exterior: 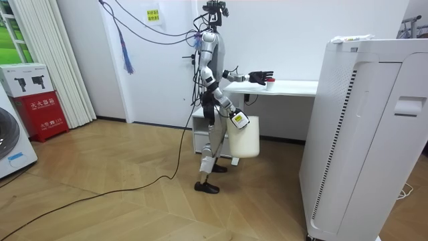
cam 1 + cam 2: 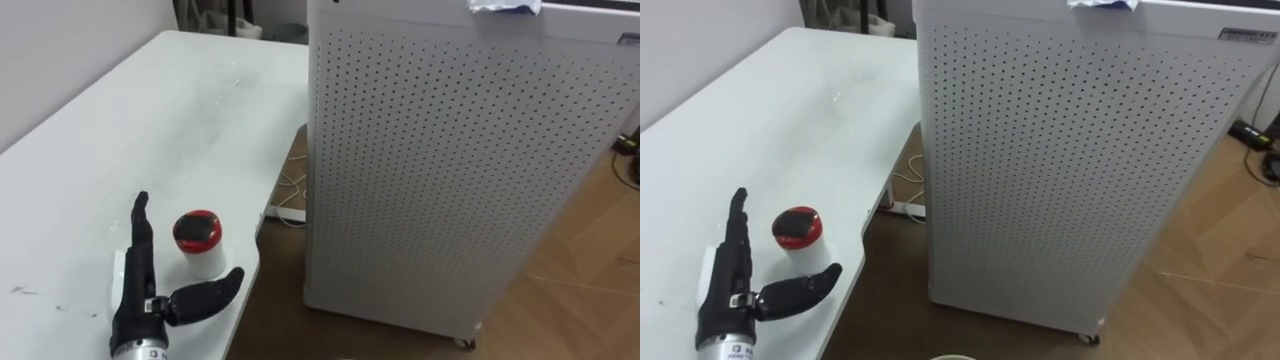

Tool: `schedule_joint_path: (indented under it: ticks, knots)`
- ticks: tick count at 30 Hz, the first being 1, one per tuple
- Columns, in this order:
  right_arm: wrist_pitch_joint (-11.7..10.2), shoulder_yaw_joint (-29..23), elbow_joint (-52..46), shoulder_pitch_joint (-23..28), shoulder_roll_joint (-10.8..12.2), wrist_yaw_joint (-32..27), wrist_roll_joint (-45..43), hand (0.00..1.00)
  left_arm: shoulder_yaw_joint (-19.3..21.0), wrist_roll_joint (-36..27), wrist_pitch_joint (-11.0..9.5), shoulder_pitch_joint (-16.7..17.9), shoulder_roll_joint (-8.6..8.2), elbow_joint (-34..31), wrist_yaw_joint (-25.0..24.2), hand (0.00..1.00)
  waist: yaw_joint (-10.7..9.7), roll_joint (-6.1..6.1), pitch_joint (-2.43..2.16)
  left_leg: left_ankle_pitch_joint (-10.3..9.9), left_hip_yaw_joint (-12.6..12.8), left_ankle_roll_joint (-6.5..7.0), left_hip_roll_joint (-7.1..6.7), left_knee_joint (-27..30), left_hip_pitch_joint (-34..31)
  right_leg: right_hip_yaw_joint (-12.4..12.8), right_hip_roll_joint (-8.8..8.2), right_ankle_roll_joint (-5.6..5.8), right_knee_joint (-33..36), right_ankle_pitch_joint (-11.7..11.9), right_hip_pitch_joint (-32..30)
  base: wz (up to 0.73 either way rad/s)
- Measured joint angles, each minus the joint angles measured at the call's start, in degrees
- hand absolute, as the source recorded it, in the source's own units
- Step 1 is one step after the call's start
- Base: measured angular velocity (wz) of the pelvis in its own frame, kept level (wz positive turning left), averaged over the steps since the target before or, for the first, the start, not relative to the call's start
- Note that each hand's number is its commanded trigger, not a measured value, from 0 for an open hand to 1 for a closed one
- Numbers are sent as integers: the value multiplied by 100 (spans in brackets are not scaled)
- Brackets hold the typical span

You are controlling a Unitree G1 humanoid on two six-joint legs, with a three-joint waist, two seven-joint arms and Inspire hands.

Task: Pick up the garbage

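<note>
I've got the left hand (image 2: 137, 290) open at the table's (image 2: 120, 130) front corner, with the red-lidded cup (image 2: 200, 245) between fingers and thumb. The right hand (image 1: 237, 119) is holding the white bin (image 1: 246, 139).

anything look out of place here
Yes: a crumpled white wad lies on top of the tall perforated cabinet, an odd spot for it. The red-lidded cup stands near the table edge, by the open left hand.
</note>
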Motion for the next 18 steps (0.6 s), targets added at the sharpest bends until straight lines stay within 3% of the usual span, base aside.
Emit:
schedule_joint_path:
  ticks: [18]
  knots:
    - [177, -3, 3, 7, -10, 154, -27, 100, 1, 1, 49, -13, 2, 3, -125, 0, -140, 1, 2, -8, 80, 2, 11, -16, 40, 78, 6, -5, 6, 3, -21, -2]
